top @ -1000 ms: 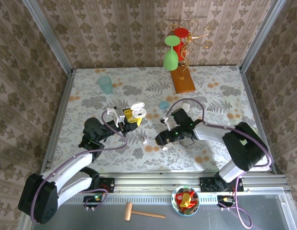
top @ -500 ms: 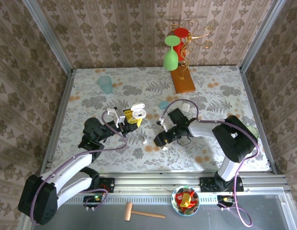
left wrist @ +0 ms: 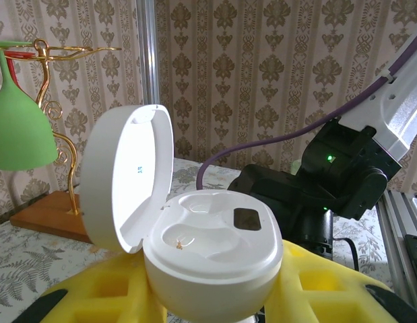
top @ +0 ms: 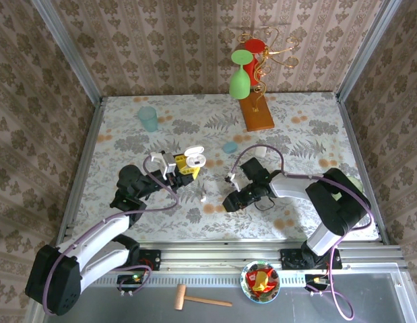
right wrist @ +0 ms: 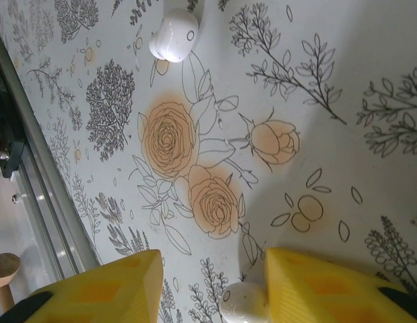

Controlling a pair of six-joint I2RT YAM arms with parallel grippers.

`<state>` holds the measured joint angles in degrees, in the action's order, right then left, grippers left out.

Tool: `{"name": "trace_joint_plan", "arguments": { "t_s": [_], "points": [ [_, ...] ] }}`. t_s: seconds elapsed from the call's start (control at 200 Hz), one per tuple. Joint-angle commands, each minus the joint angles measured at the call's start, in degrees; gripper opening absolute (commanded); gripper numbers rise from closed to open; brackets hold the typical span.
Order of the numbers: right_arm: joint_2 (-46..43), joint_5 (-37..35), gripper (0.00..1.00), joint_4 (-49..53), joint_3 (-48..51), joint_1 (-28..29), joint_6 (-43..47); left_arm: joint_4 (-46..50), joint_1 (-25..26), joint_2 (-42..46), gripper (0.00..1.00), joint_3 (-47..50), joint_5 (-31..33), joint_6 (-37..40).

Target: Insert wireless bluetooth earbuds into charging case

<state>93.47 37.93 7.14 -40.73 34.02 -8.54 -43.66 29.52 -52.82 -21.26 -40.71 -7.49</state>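
My left gripper (top: 184, 164) is shut on the white charging case (left wrist: 215, 249), held up with its lid (left wrist: 127, 175) open and both wells bare. The yellow fingers (left wrist: 329, 289) flank the case's base. My right gripper (top: 226, 204) is low over the table, jaws apart. Between them lies a white earbud (right wrist: 243, 303), touching the right-hand finger (right wrist: 316, 282) with a gap to the other finger. A second white earbud (right wrist: 173, 33) lies further ahead on the cloth, to the left of the right gripper in the top view (top: 203, 198).
A small blue case (top: 230, 147) and a white item (top: 261, 152) lie behind the right arm. A teal cup (top: 148, 118) stands far left. A wooden stand (top: 257, 114) holding a green glass (top: 240, 81) is at the back. The metal rail (right wrist: 33, 195) borders the near edge.
The right gripper's jaws have narrowed around the near earbud, and the gripper has shifted slightly toward the near edge. The left arm and case have not moved.
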Motion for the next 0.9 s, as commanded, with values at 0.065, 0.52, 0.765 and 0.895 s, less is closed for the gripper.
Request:
{"name": "trace_joint_plan", "arguments": {
  "t_s": [0.065,0.52,0.765,0.895],
  "points": [
    [-2.6,-1.0,0.37,2.8,1.3,0.3,1.4,-1.3,-0.1,-0.2,0.23,-0.8,-1.2,0.5],
    [-4.3,-4.2,0.46,4.7,2.1,0.4,-1.3,-1.9,0.1,-1.0,0.23,-0.8,-1.4,0.5],
    [-5.7,-2.7,0.43,4.4,3.2,2.3,-2.2,-2.8,0.2,-1.6,0.24,-0.5,-1.2,0.5],
    [-4.8,-2.7,0.42,3.3,2.8,2.5,-2.2,-3.2,0.2,-1.9,0.23,-0.6,-1.4,0.2]
  ]
}}
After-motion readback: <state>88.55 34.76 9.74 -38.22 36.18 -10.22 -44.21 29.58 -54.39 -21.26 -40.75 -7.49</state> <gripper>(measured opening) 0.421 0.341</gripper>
